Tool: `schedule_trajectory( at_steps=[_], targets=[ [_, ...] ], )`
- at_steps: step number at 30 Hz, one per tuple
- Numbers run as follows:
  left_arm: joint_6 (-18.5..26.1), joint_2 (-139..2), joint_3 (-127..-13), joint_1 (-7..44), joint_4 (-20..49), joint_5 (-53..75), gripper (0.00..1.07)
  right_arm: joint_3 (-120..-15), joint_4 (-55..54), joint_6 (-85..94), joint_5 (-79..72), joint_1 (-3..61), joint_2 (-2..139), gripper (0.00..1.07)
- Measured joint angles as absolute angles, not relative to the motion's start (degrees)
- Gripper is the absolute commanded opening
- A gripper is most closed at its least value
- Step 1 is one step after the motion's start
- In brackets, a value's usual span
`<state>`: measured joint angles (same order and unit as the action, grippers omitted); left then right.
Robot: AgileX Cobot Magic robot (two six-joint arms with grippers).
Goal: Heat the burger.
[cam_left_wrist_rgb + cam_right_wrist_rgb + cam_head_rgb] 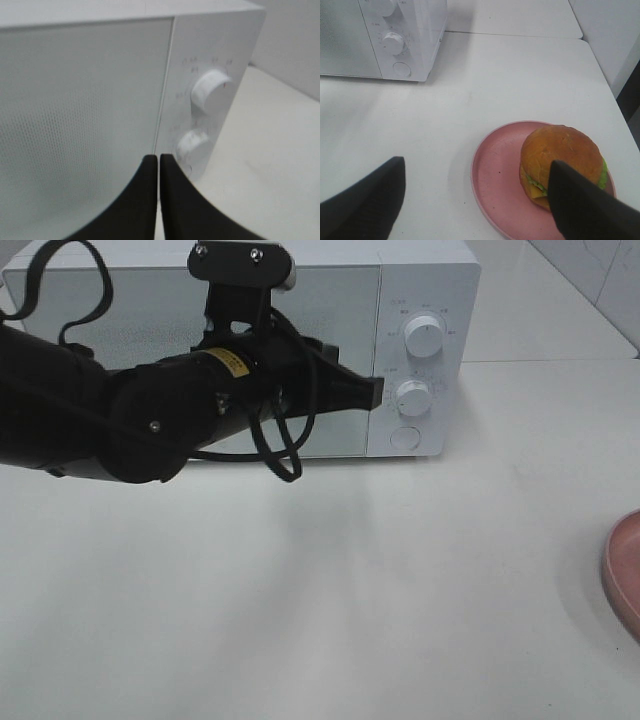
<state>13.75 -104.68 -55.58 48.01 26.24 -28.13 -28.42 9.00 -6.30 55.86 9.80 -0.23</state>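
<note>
- Found the left gripper [377, 390] stretched across in front of the microwave [420, 280], tip at the seam between door and control panel, close beside the lower knob [413, 396]
- Noted its fingers [145, 200] pressed together with only a hairline gap, nothing between them
- Recorded the microwave door [80, 120] as shut, its mesh window facing forward
- Observed the upper knob [424, 337] above the lower one, and a round button [403, 437] beneath both on the panel
- Located the burger [562, 162] on the pink plate [495, 175], well apart from the microwave, toward the right edge of the table [330, 600]
- Saw only a sliver of that plate in the high view, burger out of frame there
- Found the right gripper [475, 200] spread wide above the table, one finger [585, 205] overlapping the burger in the wrist view; contact could not be judged
- Noted lettuce and cheese showing under the bun
</note>
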Motion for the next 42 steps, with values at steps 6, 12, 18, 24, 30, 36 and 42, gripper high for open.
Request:
schedule_trajectory(
  at_steps=[6, 12, 18, 24, 30, 36, 42],
  targets=[
    [14.04, -100.84, -53.92, 47.84, 26.41, -10.26, 0.93, -28.42, 9.00, -6.30, 55.86, 9.80, -0.23, 0.74],
    [14.15, -97.75, -53.86, 47.84, 24.18, 8.54, 1.00, -28.42, 9.00, -6.30, 55.86, 9.80, -0.23, 0.74],
    [13.58, -94.19, -53.86, 47.84, 15.87, 21.83, 1.00, -28.42, 9.00, -6.30, 55.86, 9.80, -0.23, 0.74],
    [4.41, -90.70, -53.86, 43.20, 9.51, 33.75, 1.00, -28.42, 9.00, -6.30, 55.86, 9.80, -0.23, 0.74],
    [-0.69, -86.40, -53.86, 33.92, 5.67, 43.83, 1.00, -28.42, 9.00, -6.30, 55.86, 9.80, -0.23, 0.74],
    [-0.92, -80.62, -53.86, 24.29, 4.93, 50.31, 1.00, -28.42, 9.00, -6.30, 55.86, 9.80, -0.23, 0.74],
    [-0.92, -73.74, -52.77, 12.15, 1.89, 55.86, 1.00, -28.42, 9.00, -6.30, 55.86, 9.80, -0.23, 0.74]
  ],
)
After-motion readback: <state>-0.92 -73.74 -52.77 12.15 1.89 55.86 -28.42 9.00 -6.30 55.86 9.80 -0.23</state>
